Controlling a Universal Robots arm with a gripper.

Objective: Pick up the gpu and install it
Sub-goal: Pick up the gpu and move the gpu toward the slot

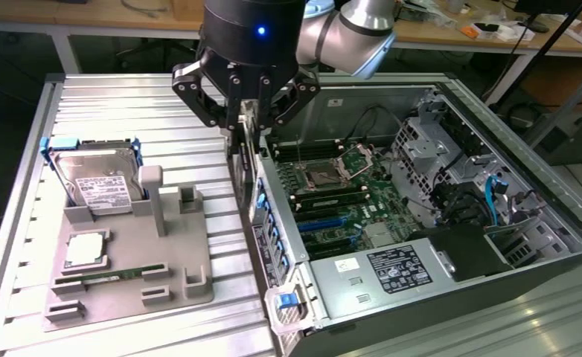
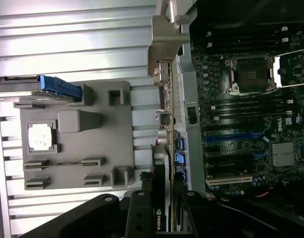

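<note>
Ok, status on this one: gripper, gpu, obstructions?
Gripper shut on gpu, card edge-down. Held above open case wall beside gray fixture, not in a slot. Nothing seen across the motherboard slots.

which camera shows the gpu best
The wrist view: the gpu runs edge-on from its silver bracket to the gripper clamped on it. The exterior view gives a thin sliver of it between the fingers.

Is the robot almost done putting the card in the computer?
About halfway. Done: the gpu is lifted off the gray holder. In hand: the claw grips it above the edge of the open computer case. Left: it isn't seated in the motherboard yet.
</note>
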